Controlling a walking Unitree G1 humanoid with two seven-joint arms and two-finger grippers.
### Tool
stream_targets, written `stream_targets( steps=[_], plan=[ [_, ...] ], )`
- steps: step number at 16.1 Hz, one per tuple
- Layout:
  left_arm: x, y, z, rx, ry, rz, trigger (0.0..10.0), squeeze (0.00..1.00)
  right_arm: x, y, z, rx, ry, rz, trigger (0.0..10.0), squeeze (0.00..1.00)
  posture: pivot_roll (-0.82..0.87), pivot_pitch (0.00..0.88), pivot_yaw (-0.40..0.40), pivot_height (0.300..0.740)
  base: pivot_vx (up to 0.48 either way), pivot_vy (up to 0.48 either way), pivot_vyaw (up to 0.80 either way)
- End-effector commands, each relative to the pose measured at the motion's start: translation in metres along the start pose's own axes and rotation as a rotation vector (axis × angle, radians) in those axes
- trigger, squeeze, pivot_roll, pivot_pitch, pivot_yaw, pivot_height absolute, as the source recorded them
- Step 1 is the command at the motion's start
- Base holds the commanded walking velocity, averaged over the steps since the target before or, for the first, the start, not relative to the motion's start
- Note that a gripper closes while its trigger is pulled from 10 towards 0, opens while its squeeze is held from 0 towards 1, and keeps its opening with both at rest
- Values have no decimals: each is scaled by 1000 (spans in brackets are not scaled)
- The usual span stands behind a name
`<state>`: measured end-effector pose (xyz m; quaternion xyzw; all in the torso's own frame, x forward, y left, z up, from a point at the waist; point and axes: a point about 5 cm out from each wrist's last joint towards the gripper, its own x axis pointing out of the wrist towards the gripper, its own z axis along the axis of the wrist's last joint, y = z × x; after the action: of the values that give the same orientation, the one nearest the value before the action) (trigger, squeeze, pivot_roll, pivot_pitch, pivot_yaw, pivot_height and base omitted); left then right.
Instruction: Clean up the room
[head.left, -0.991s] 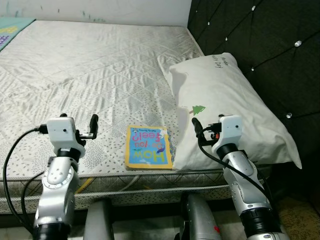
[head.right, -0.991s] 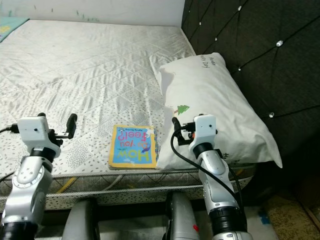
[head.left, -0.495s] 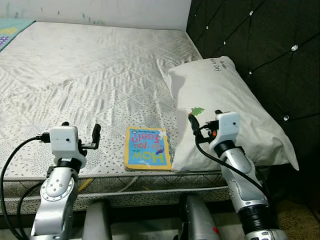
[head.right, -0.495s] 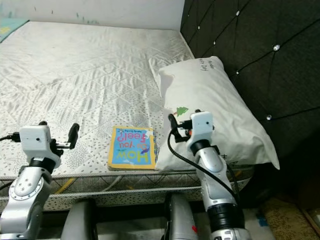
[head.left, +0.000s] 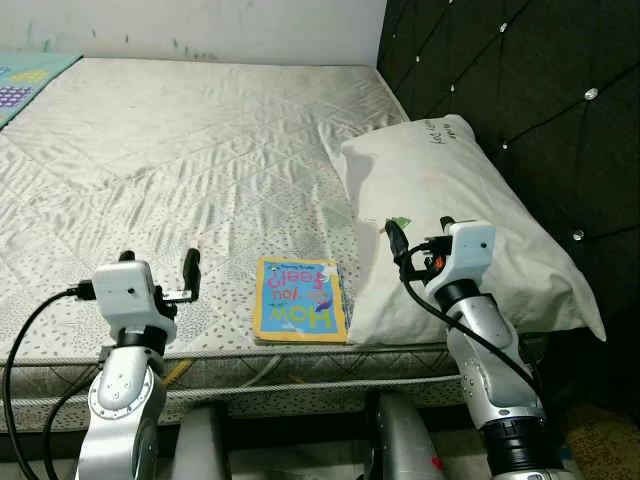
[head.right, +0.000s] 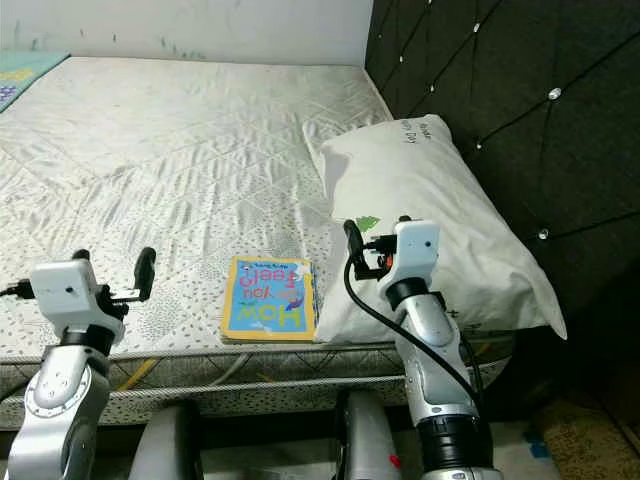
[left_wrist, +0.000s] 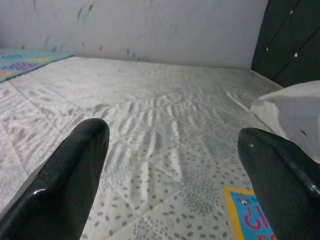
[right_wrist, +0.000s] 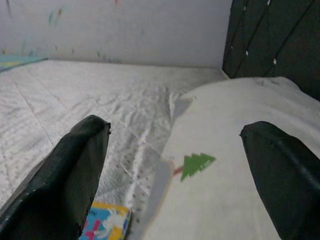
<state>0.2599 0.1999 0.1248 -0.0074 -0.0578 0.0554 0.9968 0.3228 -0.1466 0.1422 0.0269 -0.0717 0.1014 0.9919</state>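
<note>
Both grippers (left_wrist: 175, 165) (right_wrist: 175, 170) spread on either side of book (head.left: 299, 312), long axis pointing roughly headward.

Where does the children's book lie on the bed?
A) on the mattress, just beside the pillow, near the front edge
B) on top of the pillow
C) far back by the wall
A: the children's book lies flat on the mattress next to the pillow.

One wide bed with a pale quilted mattress (head.left: 180, 150). One white pillow with a small green tree print (head.left: 450, 220) on it. One thin blue-and-yellow picture book (head.left: 299, 299), just the one. One black tufted headboard (head.left: 520, 90). And one patterned teal mat (head.left: 30, 78) at the far corner. One of everything, no pairs here.
</note>
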Motion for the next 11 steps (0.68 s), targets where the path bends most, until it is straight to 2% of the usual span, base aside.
stream_targets(
  steps=[1, 3, 7, 11],
  plan=[
    [-2, 1, 1, -4, 4, 12, 10000, 0, 2, -3, 13, 10, -45, -8, 10000, 0, -11, 0, -36, 552, 0, 0, 0],
    [-4, 2, 1, -4, 4, 10, 10000, 0, 6, 0, 21, 27, -65, 3, 10000, 0, -9, 0, -23, 570, 0, 0, 0],
    [-4, 1, 4, 0, 13, -13, 10000, 0, 0, 7, 15, 60, -38, 2, 10000, 0, -2, 0, -1, 615, 0, 0, 0],
    [-3, -4, 5, -3, 22, -28, 10000, 0, -3, 4, 15, 63, -30, -18, 10000, 0, -9, 0, 4, 665, 0, 0, 0]
  ],
)
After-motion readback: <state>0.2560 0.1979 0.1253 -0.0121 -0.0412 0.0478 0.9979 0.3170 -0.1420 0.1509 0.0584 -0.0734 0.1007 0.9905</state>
